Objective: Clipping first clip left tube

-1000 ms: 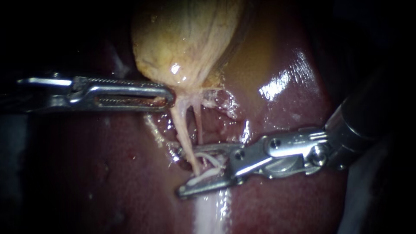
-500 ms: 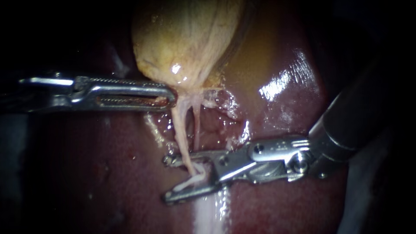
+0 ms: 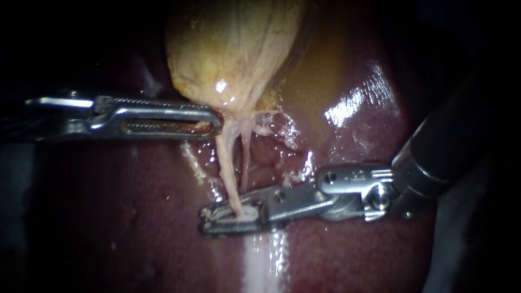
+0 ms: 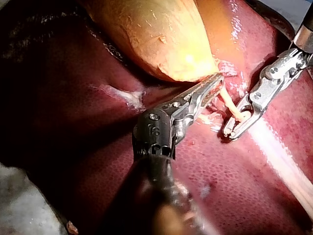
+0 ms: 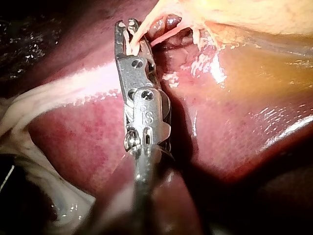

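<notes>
darkness (image 3: pixel 54 32) around bright-lit field; pale grey surface (image 4: pixel 19 205) outside it

The yellowish gallbladder (image 3: pixel 233 49) lies at the top of the endoscope view, tapering down onto the dark red liver (image 3: pixel 369 255), which glints wetly. A pale white strip (image 3: pixel 263 271) runs down the liver's surface. An amber stain (image 3: pixel 320 70) spreads just beside the gallbladder.
</notes>
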Controlling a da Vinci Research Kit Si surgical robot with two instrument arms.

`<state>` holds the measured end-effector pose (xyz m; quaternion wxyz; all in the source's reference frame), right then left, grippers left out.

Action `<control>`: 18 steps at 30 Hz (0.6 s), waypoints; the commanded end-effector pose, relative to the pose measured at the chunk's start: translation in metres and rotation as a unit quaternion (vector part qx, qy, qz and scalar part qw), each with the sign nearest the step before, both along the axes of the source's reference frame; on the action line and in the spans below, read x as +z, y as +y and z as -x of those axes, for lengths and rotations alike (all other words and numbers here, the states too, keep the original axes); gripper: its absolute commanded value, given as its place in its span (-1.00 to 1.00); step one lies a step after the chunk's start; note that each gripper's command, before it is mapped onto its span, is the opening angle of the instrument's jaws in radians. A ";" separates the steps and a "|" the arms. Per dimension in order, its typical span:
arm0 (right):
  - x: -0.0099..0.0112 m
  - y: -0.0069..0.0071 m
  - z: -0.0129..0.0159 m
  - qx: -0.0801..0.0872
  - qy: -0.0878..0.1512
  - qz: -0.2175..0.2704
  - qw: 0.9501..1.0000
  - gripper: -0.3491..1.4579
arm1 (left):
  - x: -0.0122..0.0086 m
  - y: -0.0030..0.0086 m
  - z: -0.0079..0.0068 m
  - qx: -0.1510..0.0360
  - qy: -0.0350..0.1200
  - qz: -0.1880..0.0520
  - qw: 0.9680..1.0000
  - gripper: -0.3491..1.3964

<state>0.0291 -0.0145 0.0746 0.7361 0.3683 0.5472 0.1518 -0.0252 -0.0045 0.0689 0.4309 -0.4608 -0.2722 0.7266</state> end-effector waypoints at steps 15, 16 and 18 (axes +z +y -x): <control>0.0002 0.0000 0.0002 -0.006 -0.007 -0.003 1.000 -1.00 | 0.0001 0.0001 -0.0001 0.000 0.000 0.000 1.000 -1.00; 0.0002 0.0000 0.0002 -0.006 -0.007 -0.003 1.000 -1.00 | 0.0001 0.0001 -0.0001 0.000 0.000 0.000 1.000 -1.00; 0.0002 0.0000 0.0002 -0.006 -0.007 -0.003 1.000 -1.00 | 0.0001 0.0001 -0.0001 0.001 0.000 0.000 1.000 -1.00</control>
